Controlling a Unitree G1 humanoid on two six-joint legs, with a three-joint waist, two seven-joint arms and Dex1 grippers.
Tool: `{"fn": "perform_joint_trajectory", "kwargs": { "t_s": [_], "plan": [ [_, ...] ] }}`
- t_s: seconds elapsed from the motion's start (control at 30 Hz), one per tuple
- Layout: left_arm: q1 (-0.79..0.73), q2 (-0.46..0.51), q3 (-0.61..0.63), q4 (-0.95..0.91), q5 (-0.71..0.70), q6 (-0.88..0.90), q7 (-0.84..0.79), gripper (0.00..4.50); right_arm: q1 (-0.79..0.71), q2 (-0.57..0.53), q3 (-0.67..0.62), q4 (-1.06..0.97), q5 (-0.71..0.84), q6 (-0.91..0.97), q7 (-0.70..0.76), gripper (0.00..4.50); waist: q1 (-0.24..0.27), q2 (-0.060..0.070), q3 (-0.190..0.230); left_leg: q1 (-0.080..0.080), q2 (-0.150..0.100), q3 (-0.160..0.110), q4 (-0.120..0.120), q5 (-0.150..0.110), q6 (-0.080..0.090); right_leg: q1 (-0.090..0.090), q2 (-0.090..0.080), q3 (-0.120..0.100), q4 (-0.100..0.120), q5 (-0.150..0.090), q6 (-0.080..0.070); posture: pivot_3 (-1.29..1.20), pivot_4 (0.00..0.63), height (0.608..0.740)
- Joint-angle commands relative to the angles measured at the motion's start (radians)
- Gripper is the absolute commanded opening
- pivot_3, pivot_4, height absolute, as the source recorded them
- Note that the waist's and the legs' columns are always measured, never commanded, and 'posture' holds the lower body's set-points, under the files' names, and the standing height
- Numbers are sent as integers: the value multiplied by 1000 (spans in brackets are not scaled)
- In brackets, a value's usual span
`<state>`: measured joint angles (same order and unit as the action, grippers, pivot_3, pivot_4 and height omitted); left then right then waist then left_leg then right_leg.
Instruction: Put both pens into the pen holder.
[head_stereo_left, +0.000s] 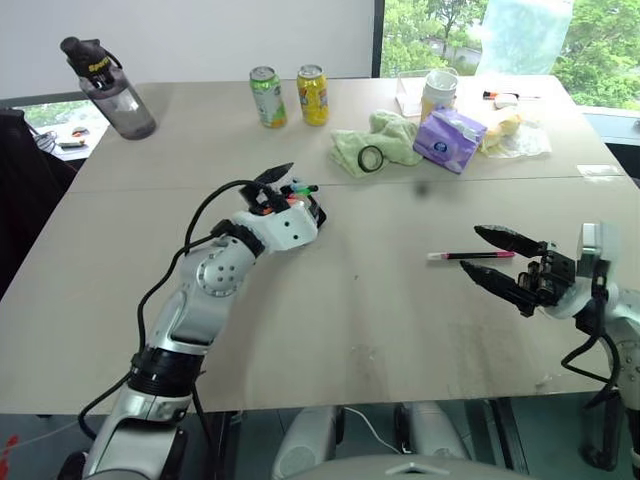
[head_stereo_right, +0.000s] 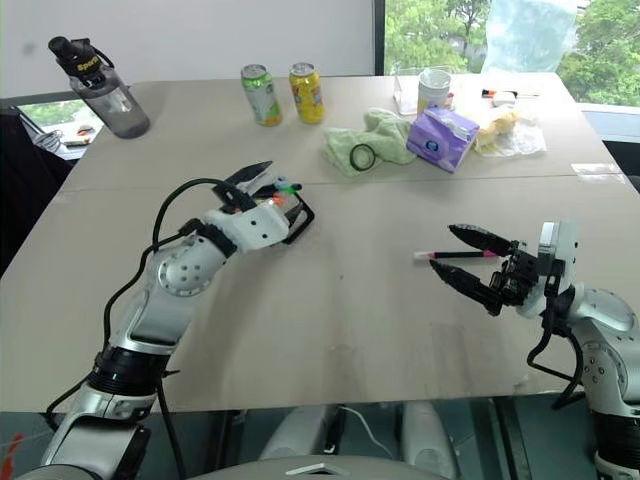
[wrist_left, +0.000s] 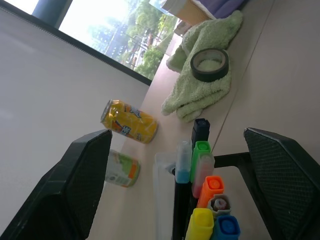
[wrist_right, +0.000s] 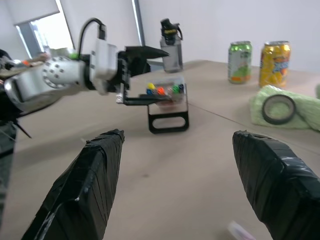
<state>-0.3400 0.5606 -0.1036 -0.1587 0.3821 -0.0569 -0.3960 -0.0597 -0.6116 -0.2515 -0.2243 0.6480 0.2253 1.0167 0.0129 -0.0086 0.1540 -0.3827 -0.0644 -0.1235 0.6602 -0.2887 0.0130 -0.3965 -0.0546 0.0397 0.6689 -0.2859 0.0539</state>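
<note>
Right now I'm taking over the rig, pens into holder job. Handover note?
Left claw: open, straddling the pen holder at table centre-left. No pen in it.
Right claw: open, empty, well above the pink-ended pen, not gripping.
That pen lies flat on the table, right of centre.
Holder: coloured markers plus a black pen with a light-blue end standing inside.
Done: one pen looks to be in the holder.
Left: grasp the pink-ended pen, carry it to the holder, drop it in.
</note>
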Motion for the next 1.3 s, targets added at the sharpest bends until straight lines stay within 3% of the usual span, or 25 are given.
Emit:
{"fn": "perform_joint_trajectory", "kwargs": {
  "t_s": [0.03, 0.2, 0.3, 0.37, 0.47, 0.57, 0.7, 0.87, 0.9, 1.03, 1.23, 1.3],
  "plan": [
    [19, -18, 41, -100, -140, -3, -58, 4425, -35, -39, 23, 66, -151, -82, -44, 3738, 1, 0, 0, 0, 0, 0, 1, 0, 0, 0, 0, 0, 1, 0, 0, 0, 150, 740],
    [80, -18, 68, -207, -461, 116, -263, 4425, -147, -125, 135, 216, -328, -96, -29, 3738, -7, 1, 0, 0, 0, 2, 3, 0, 0, 0, 0, 1, 4, 0, 0, 0, 150, 740],
    [147, 0, 126, -308, -769, 347, -370, 4425, -243, -189, 206, 329, -413, -128, 37, 3738, -14, 1, 0, 1, 1, 1, 5, 0, 0, 0, 1, 1, 6, 0, 0, 0, 150, 740],
    [179, 37, 165, -356, -928, 485, -409, 4425, -285, -202, 225, 371, -414, -96, 60, 3738, -27, 1, 0, 1, 0, 3, 5, 0, 0, 0, 0, 1, 7, 0, 0, 0, 150, 740],
    [219, 165, 238, -423, -1158, 712, -467, 4425, -363, -201, 258, 498, -433, -95, 109, 3738, -32, 1, 0, 1, 2, 2, 6, 0, 0, 0, 2, 1, 8, 0, 0, 0, 150, 740],
    [236, 253, 264, -452, -1240, 793, -502, 4425, -409, -196, 298, 580, -466, -106, 147, 3738, -31, 1, 1, 1, 2, 2, 6, 0, 0, 0, 2, 1, 9, 0, 0, 0, 150, 740],
    [236, 282, 272, -468, -1273, 810, -507, 4425, -450, -180, 324, 651, -488, -88, 165, 3738, -27, 2, 1, 1, 1, 2, 7, 0, 0, 0, 1, 1, 8, 0, 0, 0, 150, 740],
    [231, 286, 271, -481, -1288, 826, -487, 4500, -455, -194, 331, 666, -509, -94, 183, 2239, -27, 2, 1, 1, 1, 2, 7, 0, 0, 0, 1, 2, 8, 0, 0, 0, 150, 740],
    [228, 284, 269, -480, -1290, 827, -483, 4500, -454, -194, 328, 664, -510, -94, 184, 1645, -27, 2, 1, 1, 1, 2, 7, 0, 0, 0, 1, 2, 8, 0, 0, 0, 150, 740],
    [213, 271, 252, -476, -1296, 830, -474, 4500, -434, -185, 298, 618, -468, -82, 204, 14, -27, 2, 1, 1, 1, 2, 8, 0, 0, 0, 1, 3, 8, 0, 0, 0, 150, 740],
    [169, 125, 209, -434, -1372, 863, -370, 4500, -377, -156, 215, 421, -330, 60, 179, 14, -27, 2, 1, 0, 1, 2, 8, 0, 0, 0, 1, 4, 8, 0, 0, 0, 150, 740],
    [145, -11, 188, -393, -1410, 851, -270, 4500, -351, -133, 182, 317, -258, 121, 153, 14, -26, 2, 1, 0, 1, 2, 8, 0, 0, 0, 1, 4, 8, 0, 0, 0, 150, 740]
  ]
}}
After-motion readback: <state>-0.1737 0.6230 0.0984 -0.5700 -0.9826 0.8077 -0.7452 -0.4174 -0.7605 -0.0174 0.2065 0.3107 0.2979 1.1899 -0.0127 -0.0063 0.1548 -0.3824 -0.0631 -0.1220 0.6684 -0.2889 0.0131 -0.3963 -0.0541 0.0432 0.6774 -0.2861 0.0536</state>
